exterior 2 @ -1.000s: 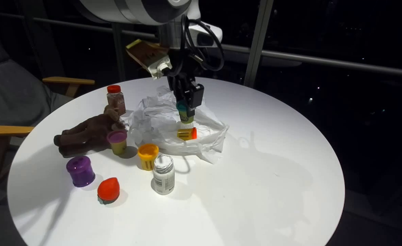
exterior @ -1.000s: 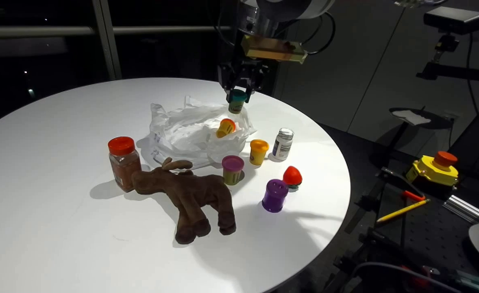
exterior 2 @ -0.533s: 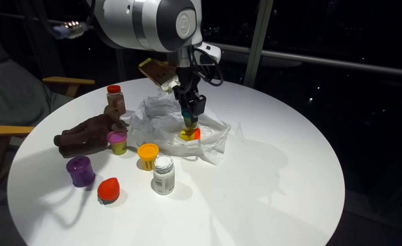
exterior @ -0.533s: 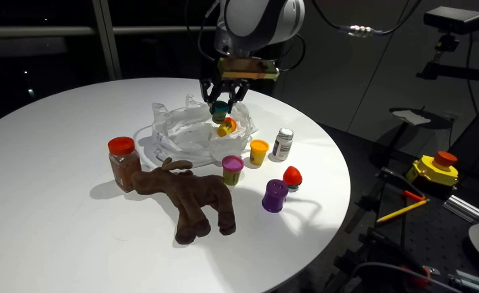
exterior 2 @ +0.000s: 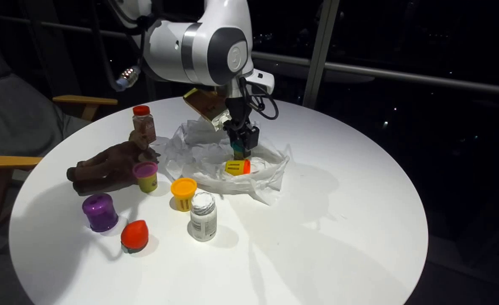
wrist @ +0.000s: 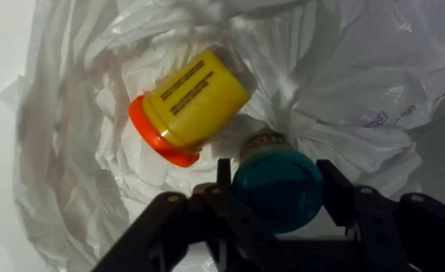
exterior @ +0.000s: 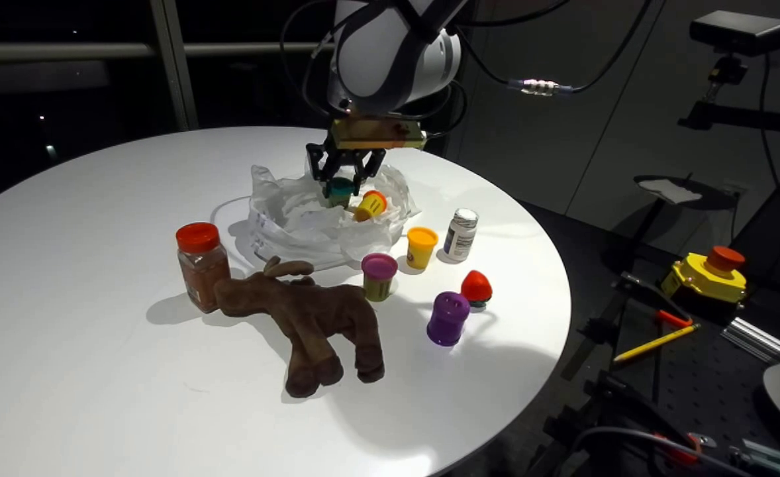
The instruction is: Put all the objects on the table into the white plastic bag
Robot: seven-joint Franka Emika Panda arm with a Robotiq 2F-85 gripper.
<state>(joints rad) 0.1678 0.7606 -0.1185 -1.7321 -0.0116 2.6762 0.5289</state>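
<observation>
Flanking a teal-lidded plastic tub [wrist: 279,194] with the jaws, within the crinkled white plastic bag [exterior: 297,237]; cannot tell whether clamped or loose. Counting one red-orange-lidded yellow tub [wrist: 196,99] as bagged; leaving near-side brown plush moose [exterior: 310,311] and six others on the round white desk [exterior: 98,377].

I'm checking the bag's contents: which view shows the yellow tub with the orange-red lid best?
The wrist view: the yellow tub appears largest there, with nothing in front of it, its lid and lines of print distinct. Both exterior views show it in the white plastic bag too, lid included, but much smaller.
</observation>
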